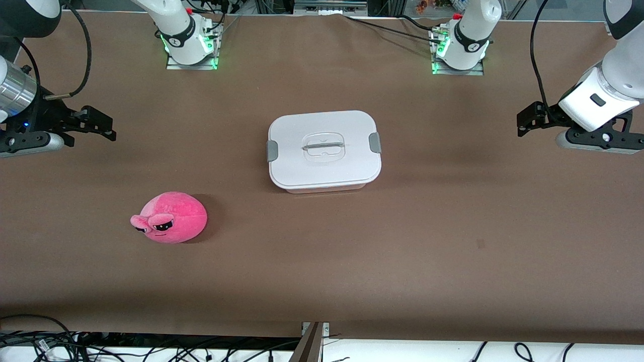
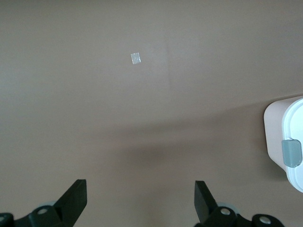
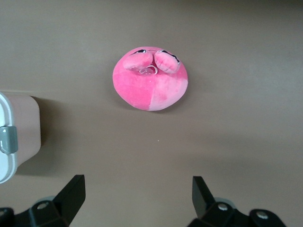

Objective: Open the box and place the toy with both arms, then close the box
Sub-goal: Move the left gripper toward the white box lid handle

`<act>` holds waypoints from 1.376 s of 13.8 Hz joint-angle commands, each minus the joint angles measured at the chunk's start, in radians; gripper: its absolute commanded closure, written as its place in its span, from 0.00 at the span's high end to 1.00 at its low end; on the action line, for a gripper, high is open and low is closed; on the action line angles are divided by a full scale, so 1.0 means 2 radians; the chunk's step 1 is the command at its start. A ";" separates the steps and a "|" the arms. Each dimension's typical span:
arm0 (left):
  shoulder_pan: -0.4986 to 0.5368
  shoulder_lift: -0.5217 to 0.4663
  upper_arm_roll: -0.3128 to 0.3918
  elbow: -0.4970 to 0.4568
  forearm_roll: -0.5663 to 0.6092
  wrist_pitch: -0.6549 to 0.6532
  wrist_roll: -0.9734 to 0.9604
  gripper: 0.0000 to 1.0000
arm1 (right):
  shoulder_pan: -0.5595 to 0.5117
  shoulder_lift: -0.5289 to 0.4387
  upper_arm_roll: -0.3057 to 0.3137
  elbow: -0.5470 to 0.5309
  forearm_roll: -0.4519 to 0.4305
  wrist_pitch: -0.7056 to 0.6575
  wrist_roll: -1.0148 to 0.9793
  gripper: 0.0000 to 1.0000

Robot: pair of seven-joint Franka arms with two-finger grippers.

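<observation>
At worktop centre: the box [image 1: 324, 150] sat lidded, both grey clips [image 1: 374, 143] down.
Toy [image 1: 171, 217]: lay toward the right arm's end, nearer the front edge — untouched.
Progress: nothing done; opening, placing and closing all remained.
Left tool [image 2: 140, 198]: wide, empty, over its end.
Right tool [image 3: 137, 196]: wide, empty — hovering.
</observation>
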 commanded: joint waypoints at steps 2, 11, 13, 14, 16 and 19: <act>0.000 0.005 0.002 0.018 -0.013 -0.014 -0.004 1.00 | 0.000 -0.004 0.005 -0.002 -0.019 -0.003 -0.001 1.00; -0.016 0.011 -0.009 0.012 -0.061 -0.110 0.066 1.00 | 0.000 0.000 0.013 -0.003 -0.018 -0.001 0.003 1.00; -0.019 0.038 -0.027 0.017 -0.092 -0.109 0.120 1.00 | 0.001 0.001 0.013 -0.003 -0.018 -0.001 0.003 1.00; -0.019 0.046 -0.047 0.018 -0.092 -0.105 0.140 1.00 | 0.001 0.001 0.013 -0.004 -0.018 -0.001 0.002 1.00; -0.024 0.065 -0.105 0.017 -0.086 -0.060 0.146 1.00 | 0.001 0.001 0.013 -0.005 -0.018 0.001 0.002 1.00; -0.056 0.113 -0.174 0.018 -0.085 0.001 0.165 1.00 | 0.002 0.003 0.013 -0.007 -0.018 0.003 0.003 1.00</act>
